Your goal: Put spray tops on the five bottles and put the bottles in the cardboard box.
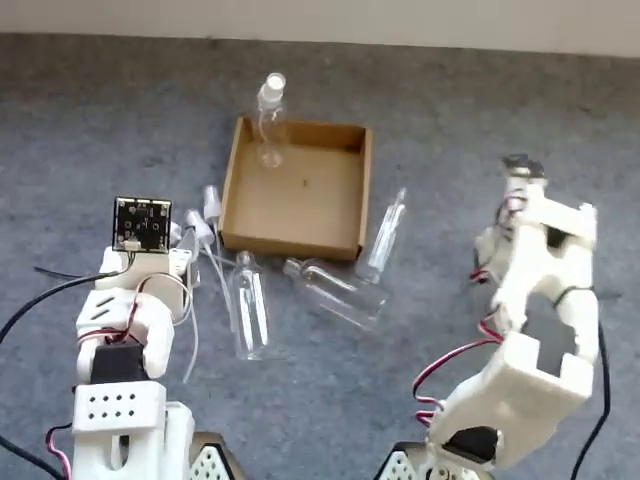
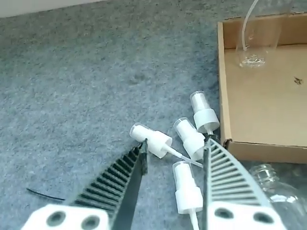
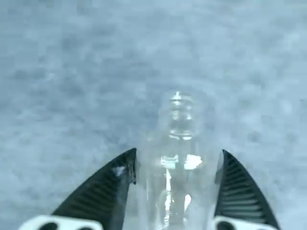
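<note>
My left gripper [image 2: 173, 153] is open just above a cluster of several white spray tops [image 2: 189, 136] on the carpet, beside the cardboard box [image 2: 223, 86]. One spray top [image 2: 186, 191] lies between its fingers. In the box [image 1: 300, 200] stands a clear bottle [image 1: 270, 120] with a spray top on. Three uncapped bottles lie in front of the box: one [image 1: 248, 305] near my left arm, one [image 1: 335, 290] in the middle, one [image 1: 383, 235] against the box's right corner. My right gripper [image 3: 175, 160] is shut on a clear open-necked bottle [image 3: 176, 124] over bare carpet.
Grey carpet covers the whole surface. My right arm [image 1: 540, 290] stands well to the right of the box. A thin black cable [image 1: 60, 275] runs across the carpet beside my left arm.
</note>
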`<control>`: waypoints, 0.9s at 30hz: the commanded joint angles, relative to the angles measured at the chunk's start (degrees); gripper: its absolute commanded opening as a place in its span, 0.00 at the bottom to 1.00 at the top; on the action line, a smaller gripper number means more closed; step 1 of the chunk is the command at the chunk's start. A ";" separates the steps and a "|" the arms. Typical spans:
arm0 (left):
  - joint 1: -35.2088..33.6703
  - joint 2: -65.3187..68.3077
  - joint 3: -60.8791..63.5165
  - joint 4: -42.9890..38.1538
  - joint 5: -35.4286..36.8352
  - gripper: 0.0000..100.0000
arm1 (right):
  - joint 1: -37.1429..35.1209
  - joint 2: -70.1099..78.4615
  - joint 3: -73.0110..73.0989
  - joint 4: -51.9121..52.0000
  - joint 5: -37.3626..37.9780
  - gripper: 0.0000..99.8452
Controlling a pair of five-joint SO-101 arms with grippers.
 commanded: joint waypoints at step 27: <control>0.84 -0.66 -0.48 -1.23 -0.18 0.17 | -0.22 -0.04 -10.86 3.82 2.73 0.33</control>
